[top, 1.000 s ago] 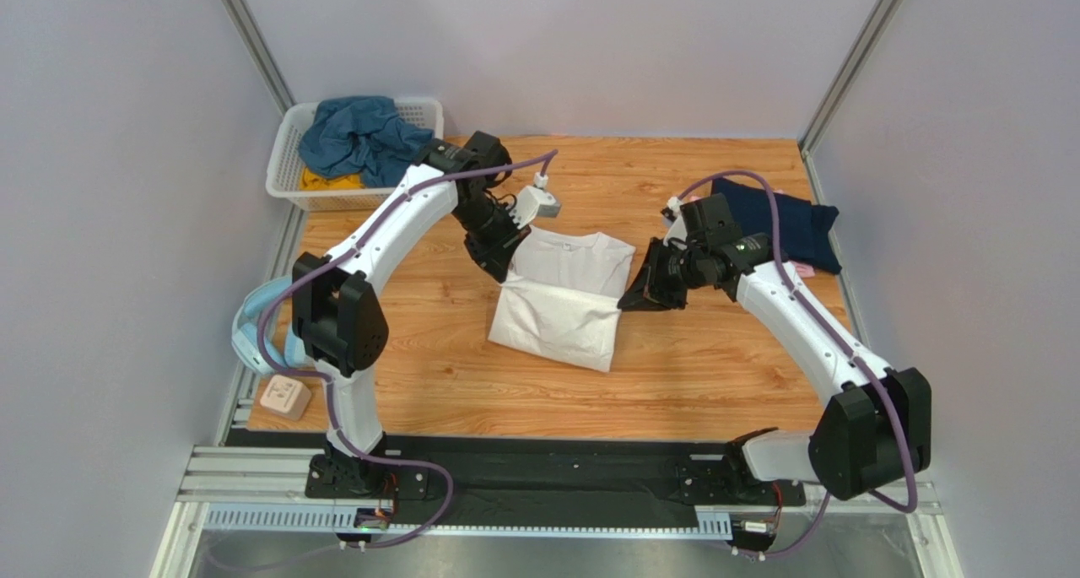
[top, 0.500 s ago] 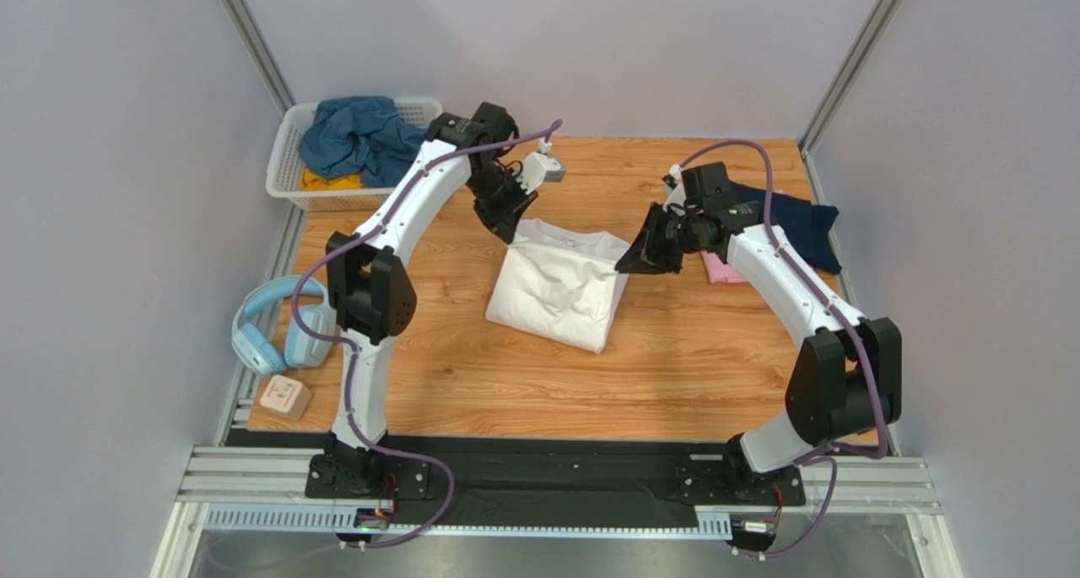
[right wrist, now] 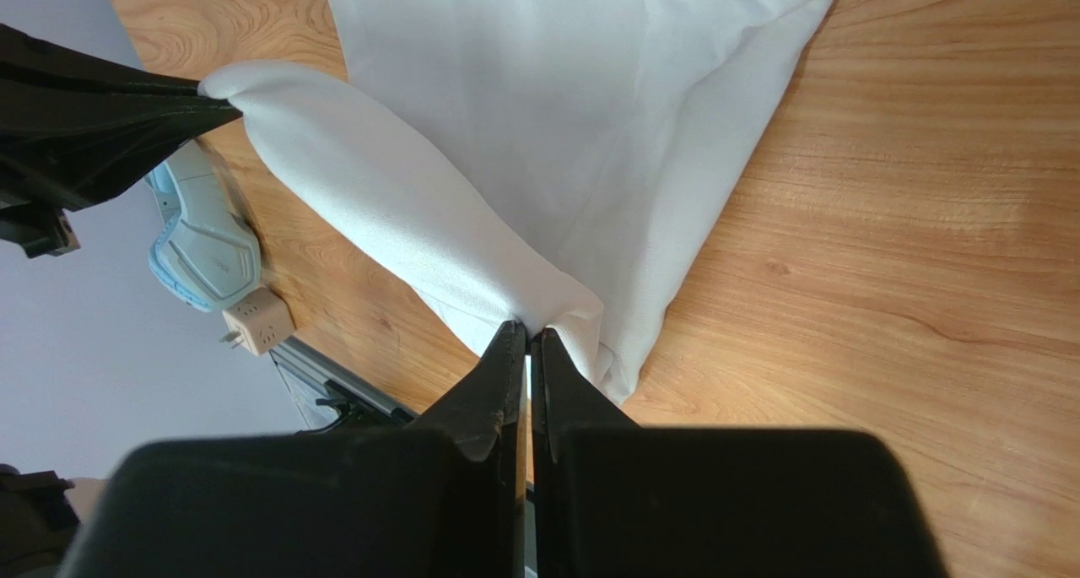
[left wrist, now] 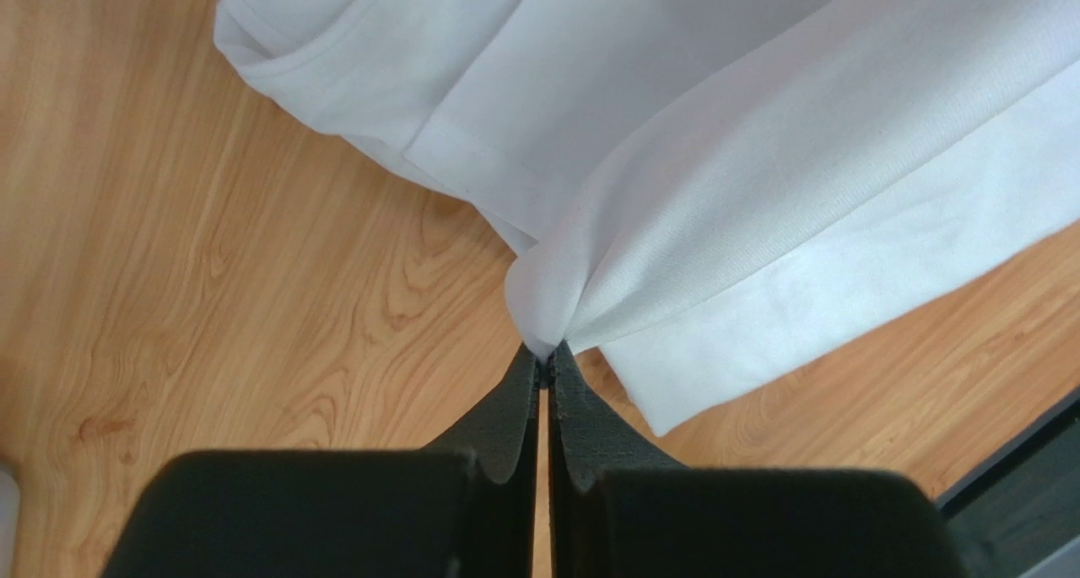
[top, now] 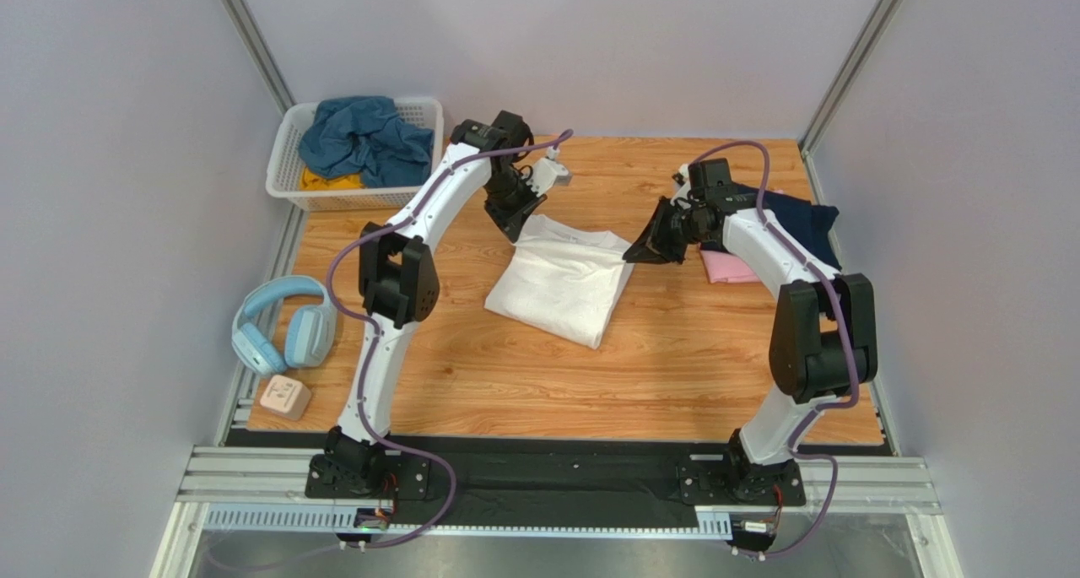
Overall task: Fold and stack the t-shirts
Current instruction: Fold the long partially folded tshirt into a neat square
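Your left gripper point(left wrist: 545, 358) has its jaws pressed together on a small pinch of the white t-shirt point(top: 564, 281), at the far left corner of the cloth. Your right gripper point(right wrist: 529, 336) is clamped just as tightly on the far right corner. In the right wrist view a taut band of white cloth runs from one gripper to the other, above the rest of the shirt. The shirt itself lies partly folded in the middle of the wooden table point(top: 507, 376), its near edge flat on the boards and slanted a little to the left. To the right of it, by the table's right edge, the navy t-shirt point(top: 809, 221) lies on top of the pink t-shirt point(top: 723, 269), which shows from under it on the near side; the right arm crosses over both. At the far left corner the white basket point(top: 287, 158) holds the teal-blue t-shirt point(top: 361, 135) heaped on top and the yellow t-shirt point(top: 325, 183) showing underneath at the near side. At the left edge of the table sit the light-blue headphones point(top: 282, 328), and a small white plug block point(top: 284, 396) lies on the table's near left corner — well apart from the shirts.
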`<state>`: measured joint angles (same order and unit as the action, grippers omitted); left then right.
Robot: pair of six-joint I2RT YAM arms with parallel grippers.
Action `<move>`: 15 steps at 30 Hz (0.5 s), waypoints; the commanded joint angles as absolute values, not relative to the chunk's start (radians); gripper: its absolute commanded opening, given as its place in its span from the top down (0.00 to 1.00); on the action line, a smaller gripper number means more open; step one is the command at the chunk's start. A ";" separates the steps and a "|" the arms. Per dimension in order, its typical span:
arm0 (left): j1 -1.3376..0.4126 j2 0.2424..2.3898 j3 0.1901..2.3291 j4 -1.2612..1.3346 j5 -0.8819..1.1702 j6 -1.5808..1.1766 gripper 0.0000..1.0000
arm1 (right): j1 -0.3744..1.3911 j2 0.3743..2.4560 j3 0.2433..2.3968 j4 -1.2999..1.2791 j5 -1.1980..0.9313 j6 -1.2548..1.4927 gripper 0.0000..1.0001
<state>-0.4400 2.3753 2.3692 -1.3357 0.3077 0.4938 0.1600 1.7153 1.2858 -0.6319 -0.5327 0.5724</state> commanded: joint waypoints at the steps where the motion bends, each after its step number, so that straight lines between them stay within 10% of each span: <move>1: -0.434 2.385 2.450 -1.283 0.261 0.451 1.00 | 0.124 1.721 1.319 -0.583 -0.535 0.568 1.00; 15: -0.456 2.456 2.496 -1.088 0.261 0.399 1.00 | 0.087 1.853 1.325 -0.537 -0.538 0.563 1.00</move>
<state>-0.4515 2.4073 2.4538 -1.1431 0.2928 0.4198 0.0990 1.7992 1.2915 -0.5758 -0.5507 0.5739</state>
